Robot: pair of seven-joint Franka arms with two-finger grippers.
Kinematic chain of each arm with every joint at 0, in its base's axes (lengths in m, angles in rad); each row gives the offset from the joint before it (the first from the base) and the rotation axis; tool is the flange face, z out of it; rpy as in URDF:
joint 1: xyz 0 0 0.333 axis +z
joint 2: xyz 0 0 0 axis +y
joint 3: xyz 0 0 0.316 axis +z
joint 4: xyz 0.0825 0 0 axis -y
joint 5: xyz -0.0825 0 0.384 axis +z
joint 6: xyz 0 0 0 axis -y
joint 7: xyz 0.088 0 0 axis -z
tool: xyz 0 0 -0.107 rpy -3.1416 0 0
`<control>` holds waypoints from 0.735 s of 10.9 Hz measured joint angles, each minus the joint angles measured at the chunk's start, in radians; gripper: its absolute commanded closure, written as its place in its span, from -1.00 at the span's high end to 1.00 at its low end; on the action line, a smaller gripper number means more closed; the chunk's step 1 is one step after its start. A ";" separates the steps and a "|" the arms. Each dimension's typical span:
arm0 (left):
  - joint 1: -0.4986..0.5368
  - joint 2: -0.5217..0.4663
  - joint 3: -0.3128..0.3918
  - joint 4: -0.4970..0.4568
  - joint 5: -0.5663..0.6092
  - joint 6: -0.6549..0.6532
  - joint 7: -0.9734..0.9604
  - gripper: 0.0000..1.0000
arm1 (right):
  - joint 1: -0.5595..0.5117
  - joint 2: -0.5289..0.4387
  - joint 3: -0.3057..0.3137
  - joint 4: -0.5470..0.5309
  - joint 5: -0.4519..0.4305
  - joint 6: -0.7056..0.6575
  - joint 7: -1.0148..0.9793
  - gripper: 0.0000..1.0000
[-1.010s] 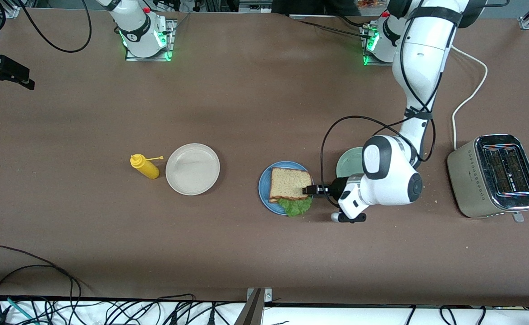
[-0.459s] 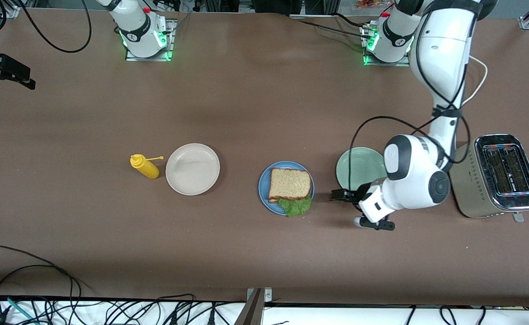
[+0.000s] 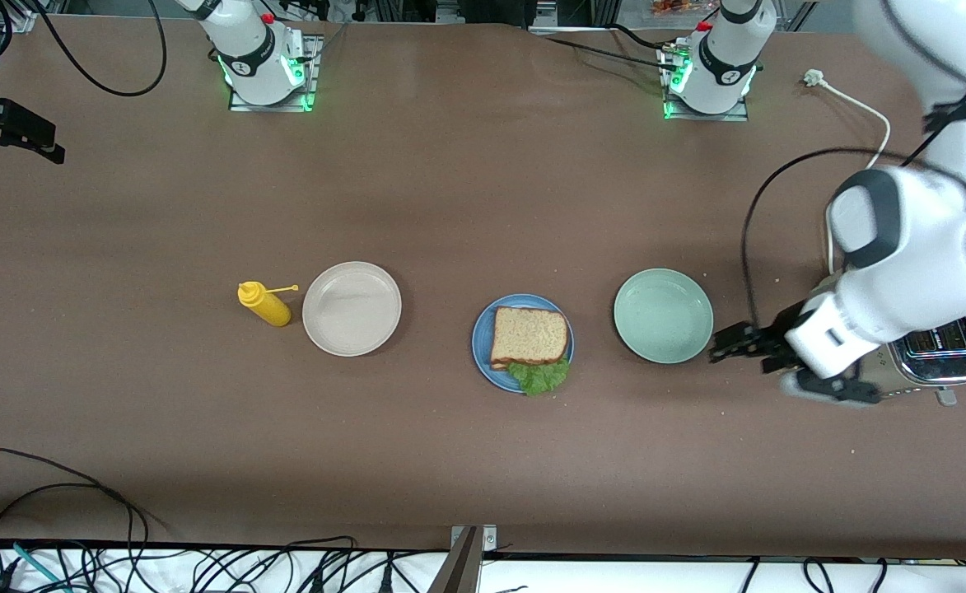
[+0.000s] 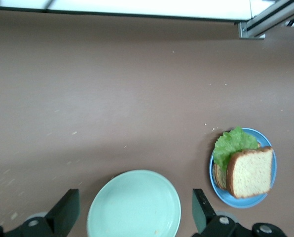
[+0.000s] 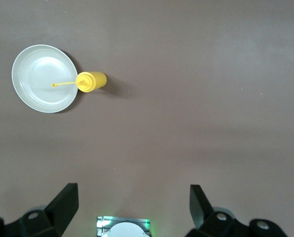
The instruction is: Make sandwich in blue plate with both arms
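The sandwich (image 3: 532, 333) lies on the blue plate (image 3: 483, 350) in mid-table: a brown bread slice on top, green lettuce (image 3: 540, 376) sticking out at the edge nearer the front camera. The left wrist view also shows the sandwich (image 4: 248, 170) on the blue plate (image 4: 243, 200), untouched. My left gripper (image 3: 725, 344) hangs open and empty over the table between the mint-green plate and the toaster; its fingers (image 4: 70, 210) frame the mint plate below. My right gripper (image 5: 132, 195) waits open and empty high above its own base.
A mint-green plate (image 3: 662, 315) sits beside the blue plate toward the left arm's end. A cream-white plate (image 3: 352, 308) and a yellow squeeze bottle (image 3: 265, 304) lie toward the right arm's end. The silver toaster (image 3: 940, 354) is partly hidden under the left arm.
My left gripper opened at the sandwich's edge, then drew away across the mint-green plate toward the toaster. The sandwich stayed on the blue plate. The right arm has not moved.
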 measured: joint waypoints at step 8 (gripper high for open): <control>0.038 -0.402 -0.012 -0.056 0.379 -0.417 0.004 1.00 | -0.001 0.004 -0.004 0.001 0.000 0.015 0.001 1.00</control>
